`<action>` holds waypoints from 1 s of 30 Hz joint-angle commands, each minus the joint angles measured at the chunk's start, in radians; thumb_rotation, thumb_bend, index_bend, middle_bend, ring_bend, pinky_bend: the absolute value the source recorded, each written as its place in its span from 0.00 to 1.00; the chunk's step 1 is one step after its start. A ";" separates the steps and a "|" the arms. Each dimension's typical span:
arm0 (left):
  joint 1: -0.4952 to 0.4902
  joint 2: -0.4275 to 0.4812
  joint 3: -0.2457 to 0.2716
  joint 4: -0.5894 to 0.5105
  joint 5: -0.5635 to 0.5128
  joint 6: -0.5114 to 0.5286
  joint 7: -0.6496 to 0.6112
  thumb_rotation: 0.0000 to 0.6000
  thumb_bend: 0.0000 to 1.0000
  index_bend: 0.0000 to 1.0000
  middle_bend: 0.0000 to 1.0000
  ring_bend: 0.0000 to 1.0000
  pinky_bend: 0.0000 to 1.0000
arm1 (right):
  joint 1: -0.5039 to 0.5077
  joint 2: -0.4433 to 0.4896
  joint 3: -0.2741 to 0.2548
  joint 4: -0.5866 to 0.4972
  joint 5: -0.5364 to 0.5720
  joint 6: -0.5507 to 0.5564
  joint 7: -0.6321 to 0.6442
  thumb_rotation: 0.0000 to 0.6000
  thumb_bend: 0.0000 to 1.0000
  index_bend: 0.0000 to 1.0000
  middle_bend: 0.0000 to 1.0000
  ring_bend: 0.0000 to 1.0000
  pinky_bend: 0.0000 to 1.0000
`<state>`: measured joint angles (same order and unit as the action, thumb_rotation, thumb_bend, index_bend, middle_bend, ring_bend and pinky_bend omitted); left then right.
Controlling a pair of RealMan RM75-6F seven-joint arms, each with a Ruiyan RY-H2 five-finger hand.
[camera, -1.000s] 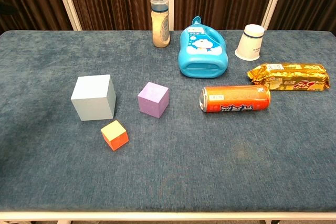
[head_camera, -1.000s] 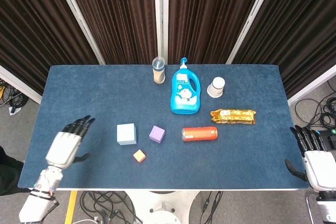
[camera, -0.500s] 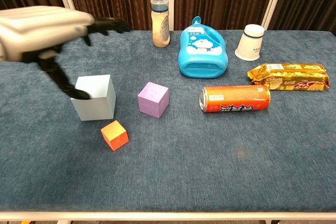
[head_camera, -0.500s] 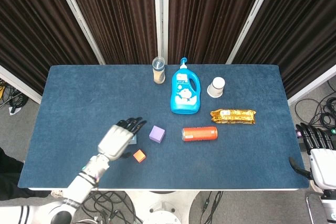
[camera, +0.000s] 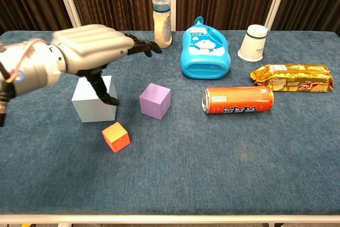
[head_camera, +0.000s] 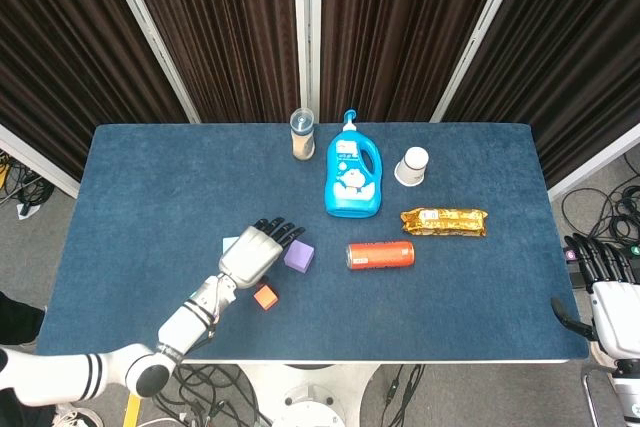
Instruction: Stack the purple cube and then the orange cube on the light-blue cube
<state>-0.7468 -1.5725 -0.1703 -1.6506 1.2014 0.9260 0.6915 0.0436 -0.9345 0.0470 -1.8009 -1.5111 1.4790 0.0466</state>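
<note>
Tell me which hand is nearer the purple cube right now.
Left. The left hand hovers open just beside the purple cube, over the light-blue cube, not touching the purple one. The right hand sits off the table's far right edge.

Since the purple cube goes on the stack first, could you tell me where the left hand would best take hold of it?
Probably from above, pinching two opposite side faces of the purple cube. It sits flat, apart from the light-blue cube and orange cube, so its sides look free. The left hand hovers open just up-left of it; gripping the sides leaves the bottom free for placing.
</note>
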 commanded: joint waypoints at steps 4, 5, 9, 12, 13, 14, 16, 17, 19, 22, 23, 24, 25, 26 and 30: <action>-0.057 -0.053 0.018 0.092 0.062 -0.033 -0.049 1.00 0.14 0.17 0.29 0.15 0.27 | 0.001 -0.001 0.000 0.003 0.004 -0.003 0.001 1.00 0.23 0.04 0.06 0.00 0.00; -0.064 -0.062 0.021 0.107 0.066 -0.039 -0.054 1.00 0.14 0.17 0.29 0.15 0.27 | 0.001 -0.001 0.001 0.002 0.005 -0.005 0.001 1.00 0.23 0.04 0.06 0.00 0.00; -0.086 -0.089 0.028 0.150 0.073 -0.054 -0.068 1.00 0.14 0.17 0.30 0.15 0.27 | 0.003 0.000 0.001 0.002 0.008 -0.008 0.004 1.00 0.23 0.04 0.06 0.00 0.00; -0.106 -0.103 0.028 0.180 0.084 -0.066 -0.077 1.00 0.14 0.18 0.30 0.15 0.27 | 0.003 0.000 0.002 0.003 0.010 -0.008 0.006 1.00 0.23 0.04 0.06 0.00 0.00; -0.113 -0.106 0.027 0.191 0.089 -0.068 -0.080 1.00 0.14 0.18 0.31 0.15 0.27 | 0.003 0.000 0.002 0.003 0.010 -0.008 0.006 1.00 0.23 0.04 0.06 0.00 0.00; -0.122 -0.110 0.027 0.207 0.097 -0.072 -0.084 1.00 0.14 0.18 0.31 0.16 0.27 | 0.003 0.001 0.002 0.003 0.011 -0.009 0.007 1.00 0.23 0.04 0.06 0.00 0.00; -0.133 -0.116 0.028 0.228 0.105 -0.079 -0.094 1.00 0.14 0.19 0.32 0.16 0.28 | 0.004 0.001 0.003 0.002 0.012 -0.009 0.008 1.00 0.23 0.04 0.06 0.00 0.00; -0.139 -0.120 0.029 0.239 0.108 -0.084 -0.100 1.00 0.15 0.19 0.32 0.16 0.28 | 0.004 0.002 0.004 0.002 0.013 -0.009 0.008 1.00 0.23 0.04 0.06 0.00 0.00; -0.147 -0.125 0.032 0.255 0.115 -0.088 -0.106 1.00 0.15 0.20 0.33 0.17 0.28 | 0.004 0.001 0.004 0.003 0.014 -0.010 0.010 1.00 0.23 0.04 0.06 0.00 0.00; -0.156 -0.136 0.039 0.279 0.127 -0.088 -0.118 1.00 0.15 0.21 0.35 0.17 0.28 | 0.002 0.000 0.003 0.005 0.013 -0.008 0.012 1.00 0.23 0.04 0.06 0.00 0.00; -0.158 -0.139 0.041 0.286 0.129 -0.089 -0.122 1.00 0.15 0.22 0.35 0.17 0.28 | 0.002 0.000 0.002 0.006 0.013 -0.008 0.013 1.00 0.23 0.04 0.06 0.00 0.00; -0.160 -0.145 0.044 0.294 0.132 -0.089 -0.129 1.00 0.15 0.22 0.36 0.18 0.28 | 0.003 0.001 0.003 0.006 0.012 -0.009 0.014 1.00 0.23 0.04 0.06 0.00 0.00; -0.161 -0.148 0.046 0.301 0.135 -0.088 -0.132 1.00 0.15 0.23 0.36 0.18 0.28 | 0.003 0.002 0.003 0.006 0.012 -0.009 0.015 1.00 0.23 0.04 0.06 0.00 0.00; -0.162 -0.152 0.049 0.308 0.138 -0.087 -0.135 1.00 0.15 0.23 0.37 0.18 0.28 | 0.003 0.002 0.003 0.006 0.012 -0.009 0.015 1.00 0.23 0.04 0.06 0.00 0.00; -0.170 -0.166 0.053 0.340 0.144 -0.087 -0.148 1.00 0.16 0.24 0.38 0.18 0.28 | 0.004 0.004 0.004 0.005 0.014 -0.012 0.018 1.00 0.23 0.04 0.06 0.00 0.00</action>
<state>-0.9133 -1.7334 -0.1194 -1.3190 1.3423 0.8386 0.5484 0.0479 -0.9308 0.0506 -1.7958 -1.4973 1.4667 0.0644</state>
